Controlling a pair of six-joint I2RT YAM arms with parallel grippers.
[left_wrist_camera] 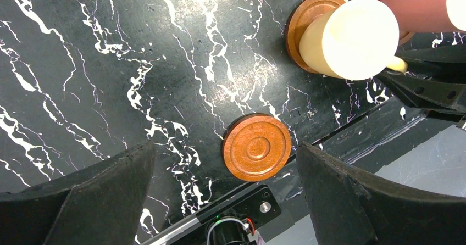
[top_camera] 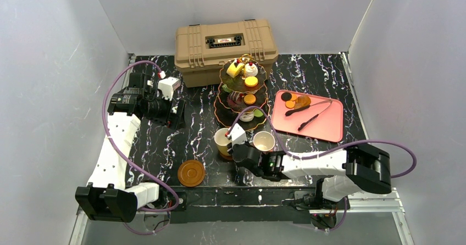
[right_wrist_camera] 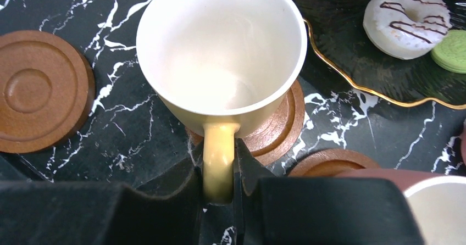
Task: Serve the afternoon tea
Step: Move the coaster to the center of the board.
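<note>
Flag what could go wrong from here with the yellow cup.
1. The right hand pinches only the thin handle of the yellow cup; the cup could swivel or slip.
2. The cup looks off-centre over its saucer; let go like that, it may catch the raised edge and tip.
3. The pink cup and the stand are close beside it; a sideways swing could knock either.
</note>
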